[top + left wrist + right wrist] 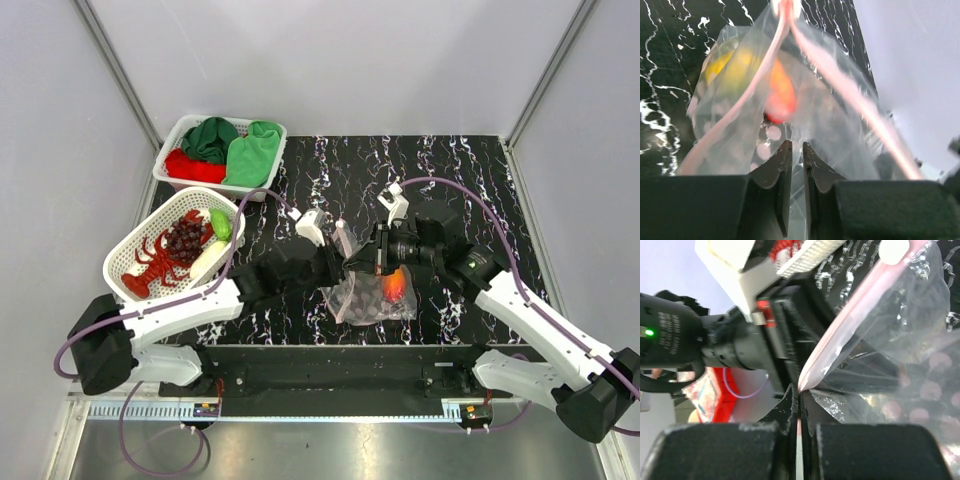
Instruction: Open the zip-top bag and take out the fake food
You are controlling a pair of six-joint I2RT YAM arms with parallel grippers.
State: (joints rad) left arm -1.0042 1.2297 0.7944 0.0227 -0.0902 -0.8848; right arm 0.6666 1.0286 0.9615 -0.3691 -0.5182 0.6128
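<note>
**Both jaws at the bag (360, 305)**

We saw the right jaws fully closed on its pink zip strip. The left jaws stood a sliver apart, reaching into the bag's open mouth. The bag sat on the tabletop (460, 180), mouth parted, an orange-red fruit (780, 95) inside.

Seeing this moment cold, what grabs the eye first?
At the centre of the table, the left hand reaches into and the right hand pinches the clear, pink-stripped zip-top bag, an orange-red fruit glowing inside. At far left, a red lobster lies in a white basket.
</note>
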